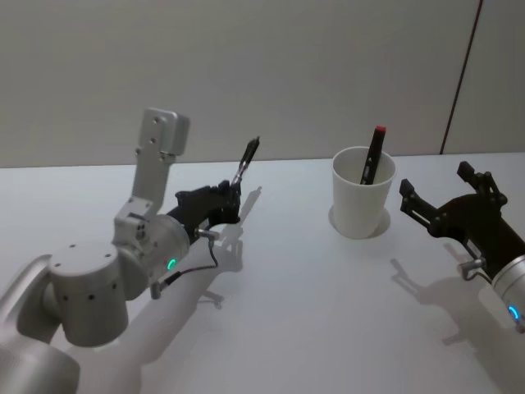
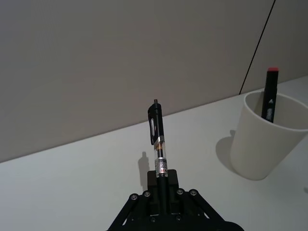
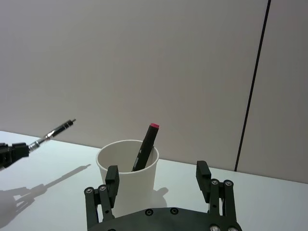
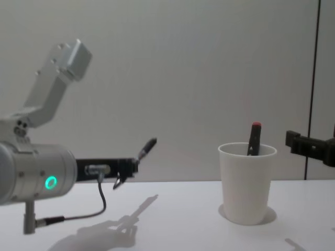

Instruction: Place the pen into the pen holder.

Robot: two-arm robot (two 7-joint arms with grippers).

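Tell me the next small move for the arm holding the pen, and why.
Probably raise the left gripper higher before carrying it to the pen holder. It is shut on the pen, which is clear of the table and points up, well left of the holder. A red-capped marker leans inside, leaving room, and the right gripper hangs open on the far side.

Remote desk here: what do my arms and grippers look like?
Both arms are silver-grey with rounded joint housings. The left arm carries a glowing green ring and a thin black cable; the right arm has a small bluish light. The left gripper and right gripper are black linkage frames with silver screws.
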